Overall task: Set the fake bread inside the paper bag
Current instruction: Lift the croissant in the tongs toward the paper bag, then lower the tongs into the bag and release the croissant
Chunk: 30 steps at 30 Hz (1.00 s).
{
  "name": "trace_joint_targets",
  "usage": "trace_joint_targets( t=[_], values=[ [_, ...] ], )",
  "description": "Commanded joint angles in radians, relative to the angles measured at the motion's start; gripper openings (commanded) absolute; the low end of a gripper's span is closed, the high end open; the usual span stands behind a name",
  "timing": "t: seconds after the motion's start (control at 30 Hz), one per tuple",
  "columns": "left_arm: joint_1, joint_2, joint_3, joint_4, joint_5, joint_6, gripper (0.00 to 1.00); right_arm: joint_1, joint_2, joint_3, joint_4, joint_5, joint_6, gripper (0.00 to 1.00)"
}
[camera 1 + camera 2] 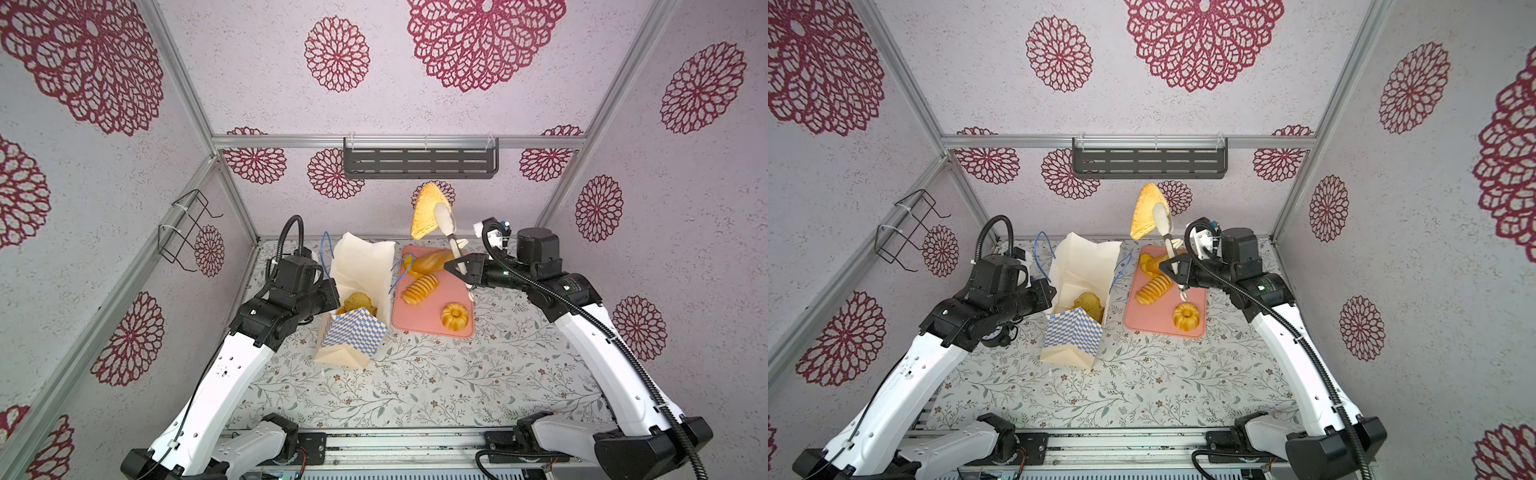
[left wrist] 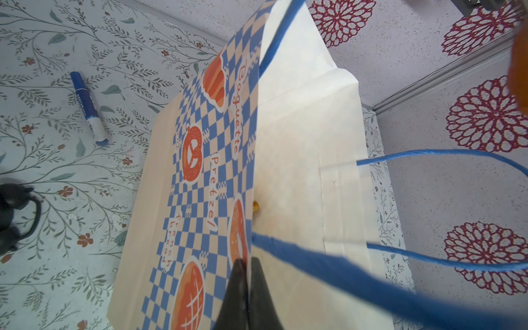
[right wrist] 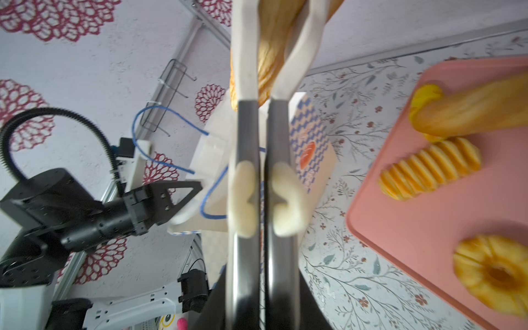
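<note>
Pinching the paper bag (image 1: 357,336) rim with left fingers (image 2: 233,297), I clamp tongs (image 1: 446,220) holding the sandwich (image 1: 426,208) with right fingers (image 3: 247,143). Other breads (image 1: 419,289) wait on the tray (image 1: 419,322).

paper bag (image 1: 353,338) standing open, speckled slice (image 1: 357,301) inside; triangular sandwich (image 1: 426,208) aloft; loaf (image 1: 430,262), ridged roll (image 1: 420,289), ring bun (image 1: 454,316) beside

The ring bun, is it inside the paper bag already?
No, the ring bun lies on the pink tray, outside the paper bag.
</note>
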Motion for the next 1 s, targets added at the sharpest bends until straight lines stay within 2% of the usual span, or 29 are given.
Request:
trace_joint_targets(
  t=[0.0,0.33,0.63,0.97],
  values=[
    [-0.006,-0.003,0.007,0.042,0.004,-0.001,0.00,0.084,-0.016,0.060,0.098,-0.032,0.011,0.00],
    [-0.007,-0.003,0.012,0.036,-0.005,-0.002,0.00,0.329,0.041,0.090,-0.074,0.133,-0.091,0.00],
    [-0.007,0.000,0.020,0.034,-0.003,-0.004,0.00,0.411,0.094,0.085,-0.153,0.232,-0.127,0.00],
    [-0.006,-0.002,0.023,0.032,-0.002,-0.008,0.00,0.430,0.119,0.084,-0.172,0.265,-0.144,0.30]
  ],
)
